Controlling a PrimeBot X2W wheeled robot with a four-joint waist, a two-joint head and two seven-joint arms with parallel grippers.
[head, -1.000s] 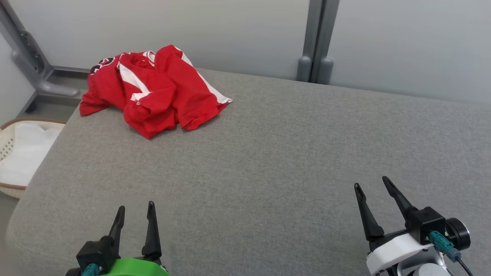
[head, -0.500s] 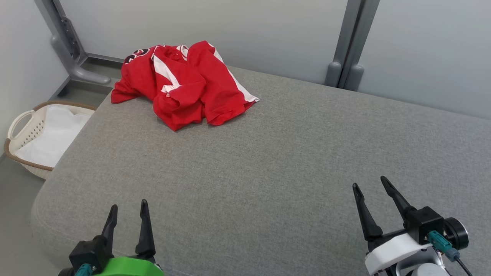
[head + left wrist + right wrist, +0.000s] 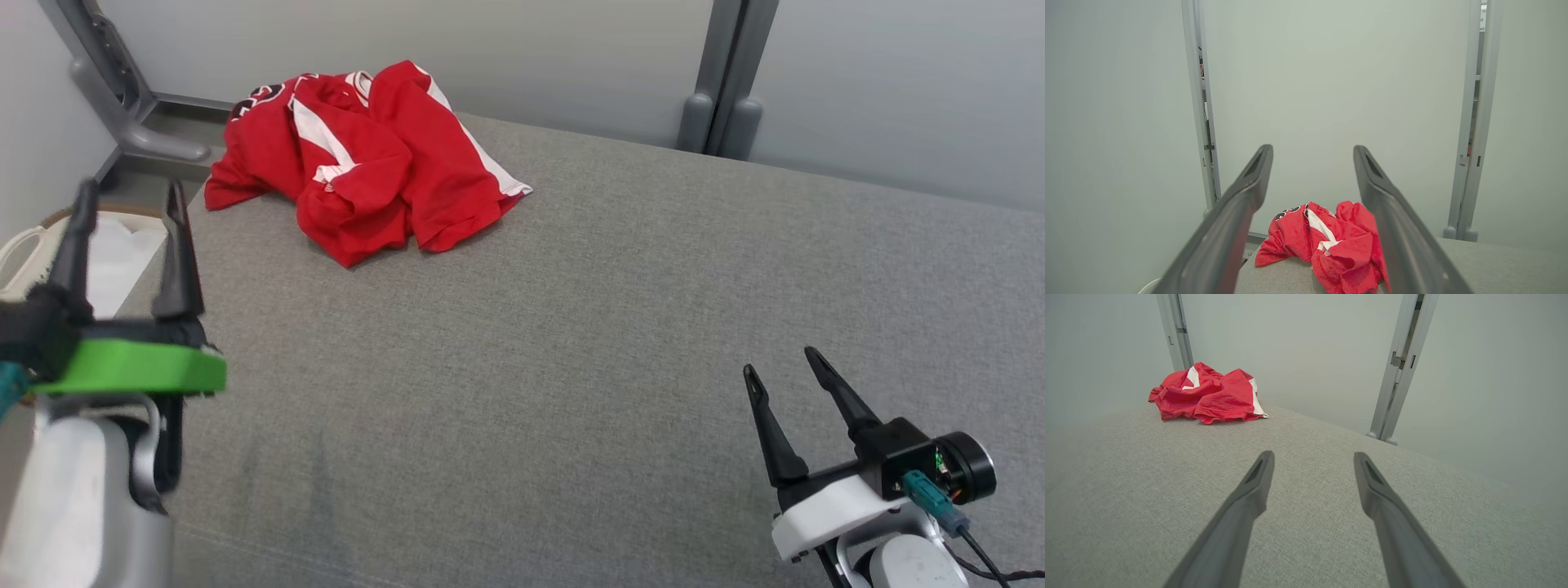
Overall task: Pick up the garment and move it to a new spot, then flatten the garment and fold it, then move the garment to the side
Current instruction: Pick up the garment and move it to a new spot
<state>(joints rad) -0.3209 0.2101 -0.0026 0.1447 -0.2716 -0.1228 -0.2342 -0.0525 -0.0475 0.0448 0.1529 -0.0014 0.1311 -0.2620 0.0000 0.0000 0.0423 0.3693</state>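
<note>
Currently: crumpled red garment (image 3: 367, 155) lies at upper left of head frame, on far corner of grey padded surface (image 3: 531, 327). Left gripper (image 3: 131, 189) at left edge of frame, fingers spread, holding nothing, clear of garment. Right gripper (image 3: 780, 363) at lower right, fingers spread, holding nothing, well apart from garment. White basket (image 3: 16, 245) at far left, beyond surface edge.

Lab-like test booth: pale partition panels (image 3: 490, 57), grey posts (image 3: 725, 73), padded bench (image 3: 571, 327)
</note>
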